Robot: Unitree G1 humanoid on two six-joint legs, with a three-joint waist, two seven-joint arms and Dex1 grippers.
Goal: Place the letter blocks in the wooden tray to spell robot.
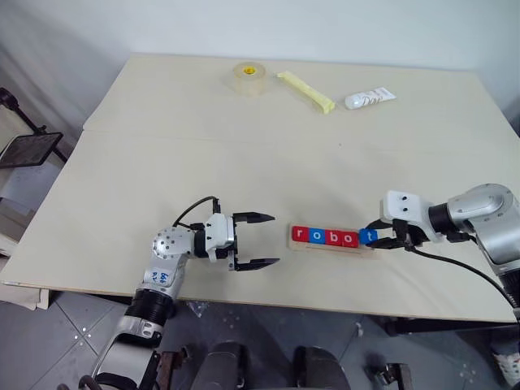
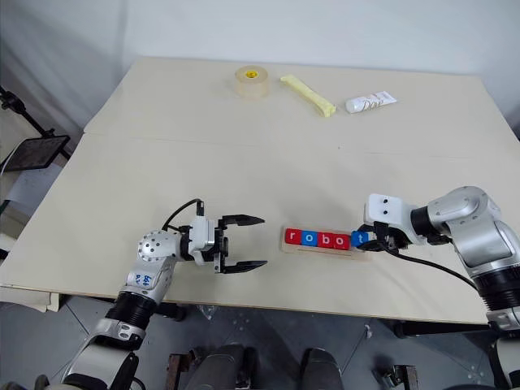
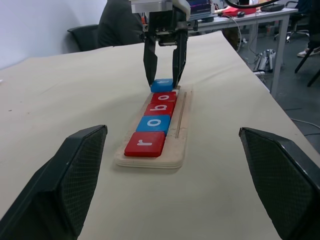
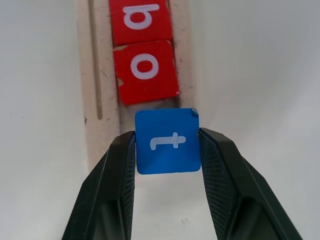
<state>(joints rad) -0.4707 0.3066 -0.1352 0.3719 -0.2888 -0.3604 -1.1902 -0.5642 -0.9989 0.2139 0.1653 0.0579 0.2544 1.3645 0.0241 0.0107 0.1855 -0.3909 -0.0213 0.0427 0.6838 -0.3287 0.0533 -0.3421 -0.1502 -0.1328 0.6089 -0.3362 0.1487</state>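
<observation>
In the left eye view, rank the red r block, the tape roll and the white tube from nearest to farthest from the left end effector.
From the left end effector:
1. red r block, just to its right, at the wooden tray's near end.
2. tape roll, at the table's far edge.
3. white tube, far edge, further right.

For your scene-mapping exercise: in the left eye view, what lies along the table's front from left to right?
Open left gripper → long pale-wood tray holding red r, blue o, red b, red o tiles → blue t tile → right gripper gripping it.

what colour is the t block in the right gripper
Blue square t block with a white letter; clearest in the right wrist view.
</observation>
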